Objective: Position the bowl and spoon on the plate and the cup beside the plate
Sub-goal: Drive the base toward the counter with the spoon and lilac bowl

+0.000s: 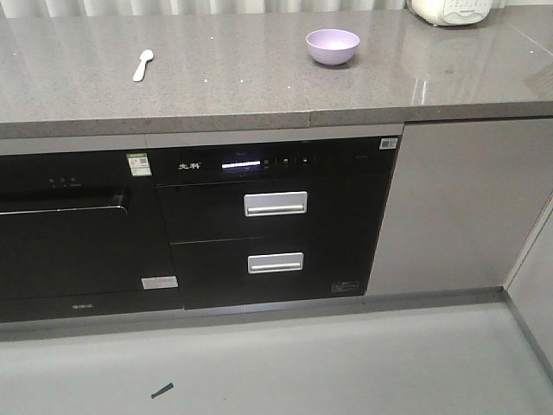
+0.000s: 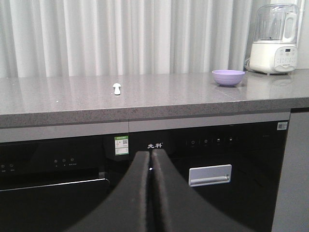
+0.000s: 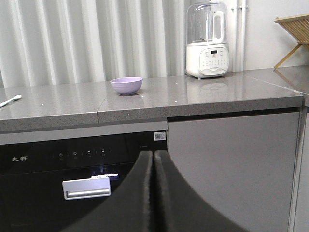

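Left gripper (image 2: 151, 155) and right gripper (image 3: 153, 153) both pressed together, empty, low before black appliances (image 1: 275, 233). On grey stone counter (image 1: 242, 95): bowl (image 1: 333, 46) right, spoon (image 1: 143, 65) well apart left. White curtain (image 2: 120, 38) behind. Wooden rack (image 3: 294, 29) only in right wrist view, past white blender (image 3: 206, 41) right of bowl. Dark scrap (image 1: 162, 391) on floor (image 1: 346, 363) only in front view.
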